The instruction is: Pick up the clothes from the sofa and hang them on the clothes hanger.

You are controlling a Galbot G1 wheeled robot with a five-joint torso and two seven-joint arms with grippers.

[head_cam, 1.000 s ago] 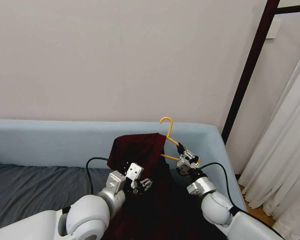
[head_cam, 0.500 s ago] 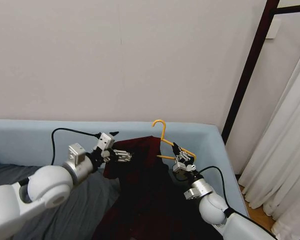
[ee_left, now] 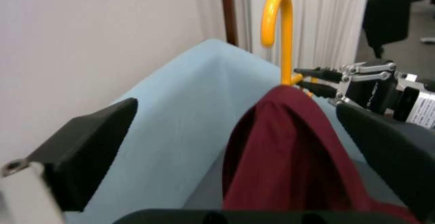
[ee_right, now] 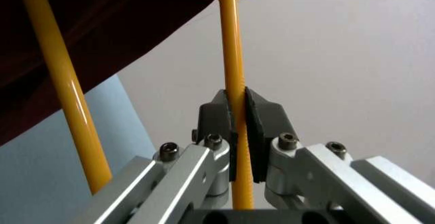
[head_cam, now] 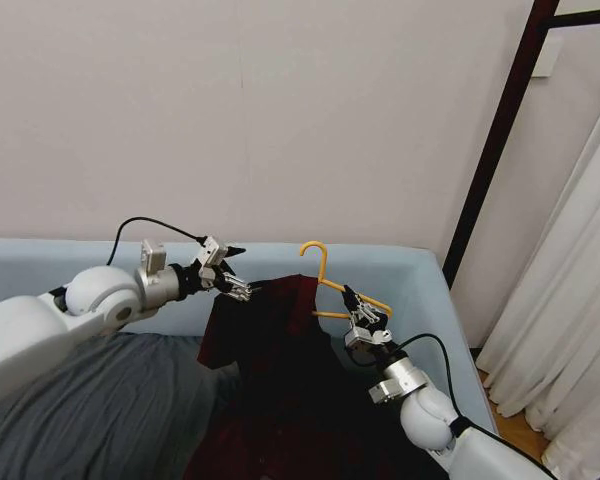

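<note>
A dark red garment [head_cam: 270, 345] hangs over a yellow hanger [head_cam: 317, 262] above the sofa. My right gripper [head_cam: 358, 322] is shut on the hanger's upper, sloping arm. The right wrist view shows its pads [ee_right: 262, 124] clamped on the yellow rod [ee_right: 235, 56], with red cloth [ee_right: 88, 25] beside it. My left gripper [head_cam: 236, 285] is open at the garment's left shoulder. In the left wrist view its black fingers [ee_left: 88, 147] stand wide apart, with the red shoulder [ee_left: 292, 152] and the hanger hook [ee_left: 280, 25] beyond them. The right gripper [ee_left: 360, 84] shows farther off.
The light blue sofa back [head_cam: 80, 270] runs across behind the garment, with a grey seat cushion [head_cam: 60, 410] on the left. A dark rack pole [head_cam: 490, 150] rises at the right. White curtains [head_cam: 570, 330] hang at the far right.
My left arm has swung up and out to the left, from low on the garment to its left shoulder. The hanger and garment have shifted slightly left in the right gripper.
</note>
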